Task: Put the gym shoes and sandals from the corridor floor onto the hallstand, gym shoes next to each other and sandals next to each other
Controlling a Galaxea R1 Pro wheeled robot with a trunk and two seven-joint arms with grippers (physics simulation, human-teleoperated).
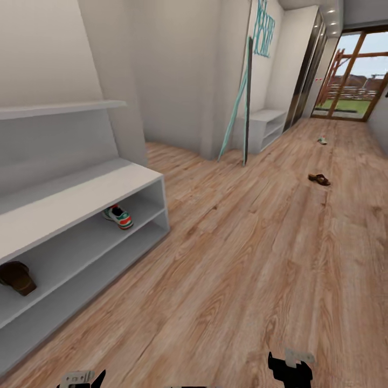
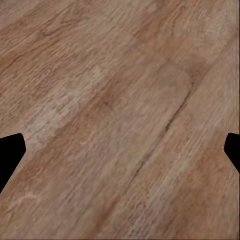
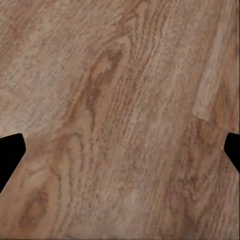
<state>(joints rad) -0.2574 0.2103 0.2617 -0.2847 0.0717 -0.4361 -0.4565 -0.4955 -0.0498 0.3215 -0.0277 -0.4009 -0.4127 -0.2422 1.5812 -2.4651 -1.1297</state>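
The pale grey hallstand (image 1: pixel 81 196) stands along the left wall. On its upper shelf row sit one gym shoe (image 1: pixel 118 216) near the right end and one brown sandal (image 1: pixel 17 277) at the far left. A second sandal (image 1: pixel 319 179) lies on the corridor floor (image 1: pixel 242 253) far ahead at right, and a small gym shoe (image 1: pixel 322 140) lies farther down the corridor. My left gripper (image 2: pixel 120 150) and right gripper (image 3: pixel 120 150) both hang open over bare planks, nothing between their fingers. Their tips show at the head view's lower edge.
A tall mirror with a teal frame (image 1: pixel 245 102) leans against the wall ahead. A second low grey unit (image 1: pixel 268 126) stands beyond it under teal letters. A glazed door (image 1: pixel 353 75) closes the corridor's far end.
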